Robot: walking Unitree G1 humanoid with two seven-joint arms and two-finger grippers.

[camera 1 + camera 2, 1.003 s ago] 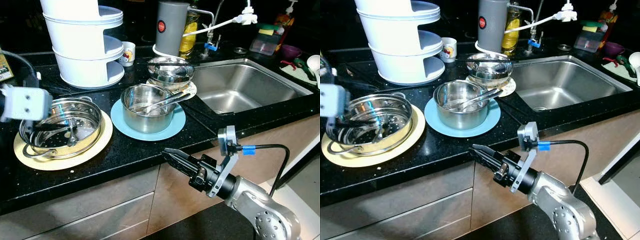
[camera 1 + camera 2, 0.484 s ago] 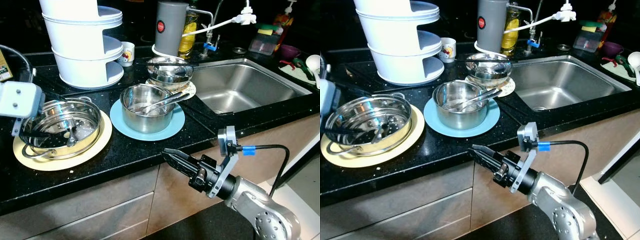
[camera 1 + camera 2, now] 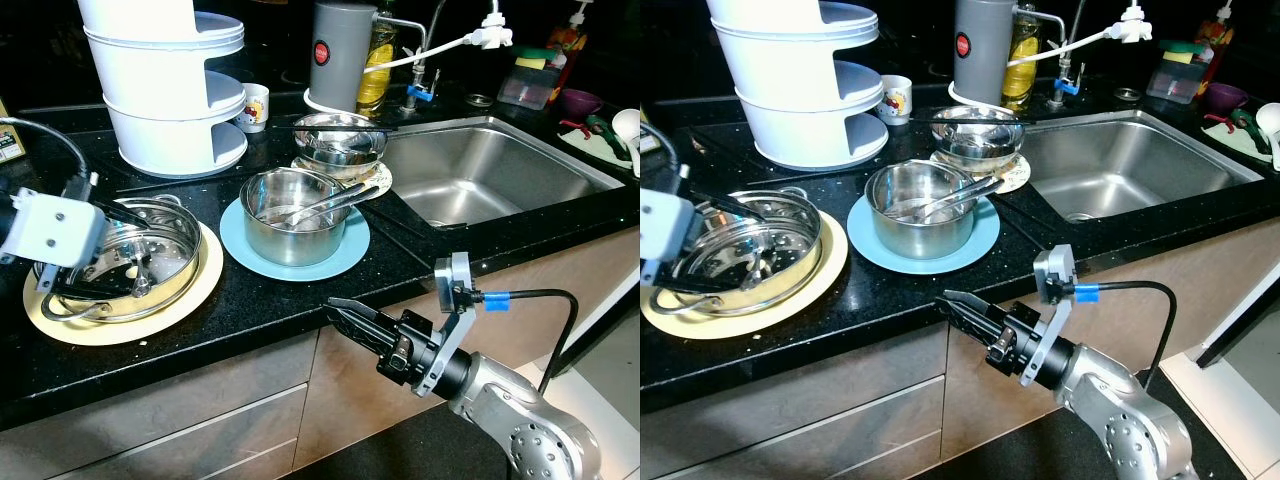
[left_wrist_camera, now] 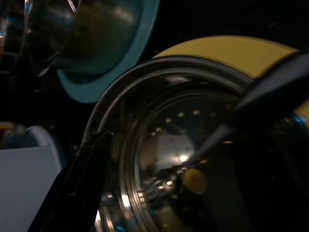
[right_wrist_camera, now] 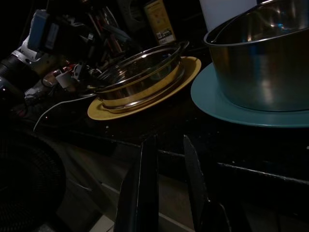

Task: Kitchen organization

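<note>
Left eye view: the left gripper point(image 3: 105, 250) sits at the steamer pot point(image 3: 140, 262) on the yellow plate point(image 3: 190, 300), at nine o'clock of the blue plate point(image 3: 350, 250); its fingers point(image 4: 79, 186) are spread, both over the pot's opening. The right gripper point(image 3: 350, 315) hangs in front of the counter edge point(image 3: 250, 325) at six o'clock of the blue plate, fingers slightly parted, holding nothing.

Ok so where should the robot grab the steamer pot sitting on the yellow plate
Probably the rim of the steamer pot: thin, open at the top, clear of the yellow plate. Come from above on its left side, with the left gripper already over the pot's opening.
</note>
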